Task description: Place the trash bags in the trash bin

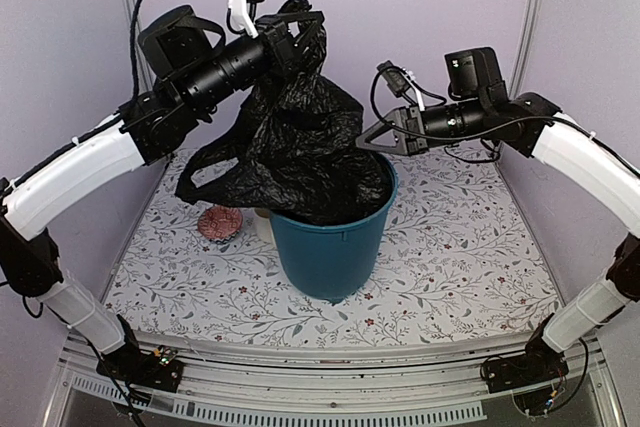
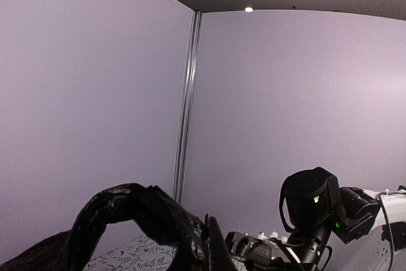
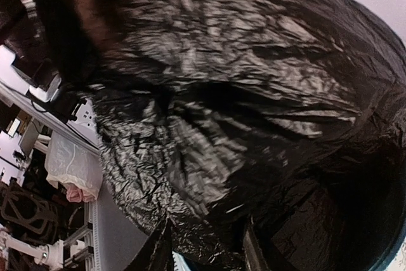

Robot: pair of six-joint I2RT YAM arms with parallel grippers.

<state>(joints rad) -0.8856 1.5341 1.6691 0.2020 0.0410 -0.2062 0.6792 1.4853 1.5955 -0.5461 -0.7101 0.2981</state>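
Note:
The black trash bag (image 1: 300, 137) hangs from my left gripper (image 1: 298, 35), which is shut on its top, high above the table. The bag's lower part sits inside the teal trash bin (image 1: 330, 247), and a flap droops over the bin's left side. In the left wrist view the pinched bag (image 2: 127, 211) bunches at my left gripper (image 2: 212, 242). My right gripper (image 1: 378, 139) is open beside the bag's right flank, just above the bin's rim. In the right wrist view the bag (image 3: 241, 93) fills the frame between my right gripper's (image 3: 203, 249) spread fingers.
A cream mug (image 1: 263, 224) stands partly hidden behind the bin's left side, with a reddish patterned round thing (image 1: 220, 222) next to it. The floral table cover (image 1: 470, 257) lies under everything. Purple walls close the back and both sides.

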